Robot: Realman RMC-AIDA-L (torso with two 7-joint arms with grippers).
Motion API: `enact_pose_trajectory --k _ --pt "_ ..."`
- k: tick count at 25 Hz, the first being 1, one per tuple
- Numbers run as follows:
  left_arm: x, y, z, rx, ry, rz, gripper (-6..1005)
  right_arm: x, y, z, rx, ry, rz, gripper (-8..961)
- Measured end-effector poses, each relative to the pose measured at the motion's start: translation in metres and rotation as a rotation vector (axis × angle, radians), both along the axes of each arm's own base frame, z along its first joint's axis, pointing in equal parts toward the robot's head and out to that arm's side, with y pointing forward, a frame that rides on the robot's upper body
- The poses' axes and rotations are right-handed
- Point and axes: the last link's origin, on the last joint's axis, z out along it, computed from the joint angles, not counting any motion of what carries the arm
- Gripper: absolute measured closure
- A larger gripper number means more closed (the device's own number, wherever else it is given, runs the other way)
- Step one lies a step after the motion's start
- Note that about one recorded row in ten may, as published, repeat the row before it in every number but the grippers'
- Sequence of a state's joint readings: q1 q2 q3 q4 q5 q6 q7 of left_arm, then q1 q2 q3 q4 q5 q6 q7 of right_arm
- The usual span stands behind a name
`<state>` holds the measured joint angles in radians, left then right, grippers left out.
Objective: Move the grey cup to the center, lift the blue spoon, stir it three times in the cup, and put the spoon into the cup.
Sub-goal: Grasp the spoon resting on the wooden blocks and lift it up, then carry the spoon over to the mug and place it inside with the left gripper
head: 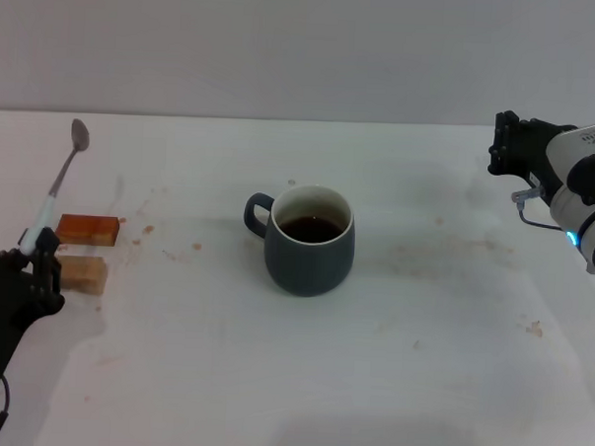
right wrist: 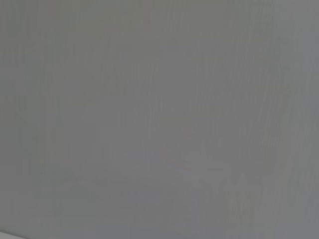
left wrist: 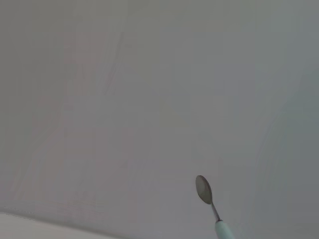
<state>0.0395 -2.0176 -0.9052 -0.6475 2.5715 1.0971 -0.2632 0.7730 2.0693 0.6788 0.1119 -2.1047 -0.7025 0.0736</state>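
Left claw: the black left gripper (head: 41,253) sits low at the table's left edge, closed on the handle end of the slim spoon with a grey metal bowl and pale bluish-white handle (head: 58,179).
Spoon: held off the table, tilted, bowl pointing up and away from the claw; the left wrist view shows its bowl (left wrist: 203,189) against the plain wall.
Cup: the rounded dark blue-grey ceramic mug (head: 309,241) stands upright well to the right of the left claw, between both claws, handle toward the left claw, dark liquid inside.
Blocks: an orange wooden block (head: 88,230) and a tan wooden block (head: 83,273) lie just beside the left claw, on its cup side.
Right claw: the right gripper (head: 510,145) hangs raised at the right edge, far from the cup; it is closed.
Table: white table (head: 390,365), stained.
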Motion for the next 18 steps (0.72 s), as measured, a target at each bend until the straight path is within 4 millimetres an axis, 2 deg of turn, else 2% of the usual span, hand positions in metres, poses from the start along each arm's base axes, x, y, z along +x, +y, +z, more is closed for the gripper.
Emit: enact_pose_trajectory --k 18 --pt "0.021 0.015 0.04 -0.032 0.031 -0.084 867 -0.001 0.001 0.001 0.008 -0.017 0.005 921"
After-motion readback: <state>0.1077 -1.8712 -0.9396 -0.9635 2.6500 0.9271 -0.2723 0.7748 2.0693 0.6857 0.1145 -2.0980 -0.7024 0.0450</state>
